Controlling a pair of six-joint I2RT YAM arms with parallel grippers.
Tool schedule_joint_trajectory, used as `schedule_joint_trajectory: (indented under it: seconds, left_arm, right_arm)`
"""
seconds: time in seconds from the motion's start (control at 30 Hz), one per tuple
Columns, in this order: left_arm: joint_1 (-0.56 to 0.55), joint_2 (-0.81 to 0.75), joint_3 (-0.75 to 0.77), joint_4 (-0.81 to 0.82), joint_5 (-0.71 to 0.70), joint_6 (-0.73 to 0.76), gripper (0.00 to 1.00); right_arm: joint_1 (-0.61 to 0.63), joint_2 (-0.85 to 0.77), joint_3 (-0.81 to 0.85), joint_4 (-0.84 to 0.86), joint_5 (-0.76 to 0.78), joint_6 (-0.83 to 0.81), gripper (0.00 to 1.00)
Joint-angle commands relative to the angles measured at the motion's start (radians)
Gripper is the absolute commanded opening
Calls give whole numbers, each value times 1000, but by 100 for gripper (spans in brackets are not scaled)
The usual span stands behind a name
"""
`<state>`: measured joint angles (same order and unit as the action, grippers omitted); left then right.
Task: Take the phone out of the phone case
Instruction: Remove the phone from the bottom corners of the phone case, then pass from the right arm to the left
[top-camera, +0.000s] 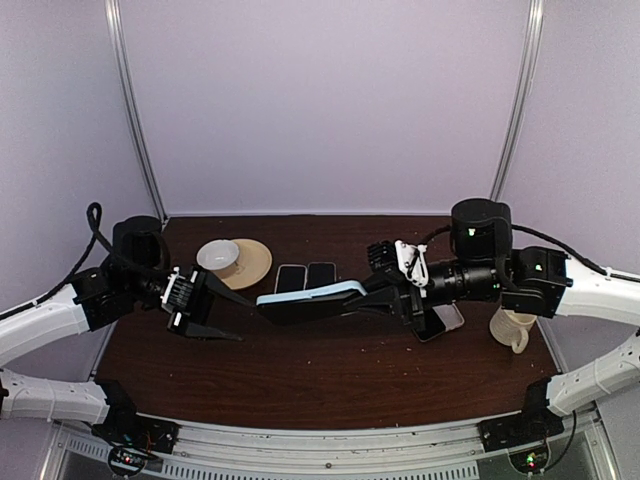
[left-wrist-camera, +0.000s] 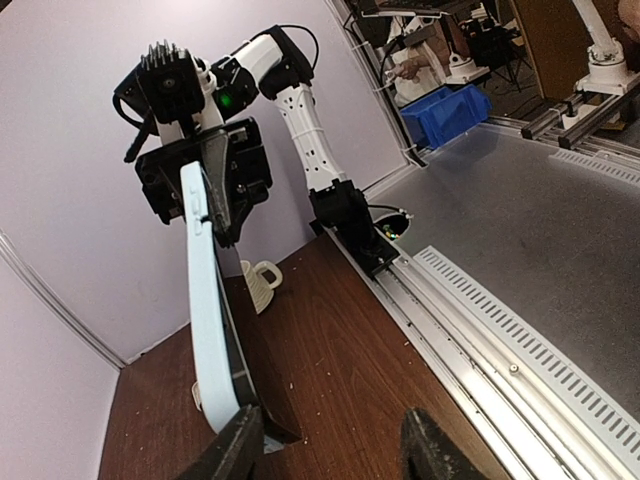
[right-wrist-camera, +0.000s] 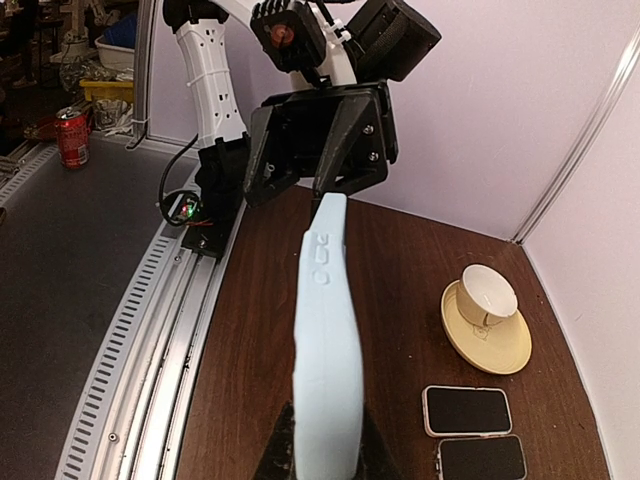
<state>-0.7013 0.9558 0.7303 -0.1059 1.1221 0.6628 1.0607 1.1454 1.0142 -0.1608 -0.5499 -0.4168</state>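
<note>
The light blue phone case (top-camera: 310, 293) hangs level above the table between both arms, edge-on to the cameras. The black phone (left-wrist-camera: 232, 360) shows along one side of the case (left-wrist-camera: 205, 300). My right gripper (right-wrist-camera: 325, 455) is shut on the near end of the case (right-wrist-camera: 325, 330), one finger on each flat side. My left gripper (left-wrist-camera: 335, 450) stands open at the other end. Its left finger (left-wrist-camera: 235, 445) is at the case's corner, while the right finger stands far off with bare table between. From above, the left gripper (top-camera: 245, 318) meets the case's left tip.
On the table behind the case lie two phones (top-camera: 291, 277) (top-camera: 320, 274) face up. A white cup (top-camera: 218, 255) sits on a cream saucer (top-camera: 252, 264) to the back left. A cream mug (top-camera: 512, 328) stands right, with another phone (top-camera: 447, 320) under the right arm.
</note>
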Motion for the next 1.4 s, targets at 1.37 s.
schedule_joint_trajectory:
  seconds: [1.37]
  left_arm:
    - [-21,3,-28,150,-330,-11,31]
  right_arm:
    - [82,115,58,290,21,65,0]
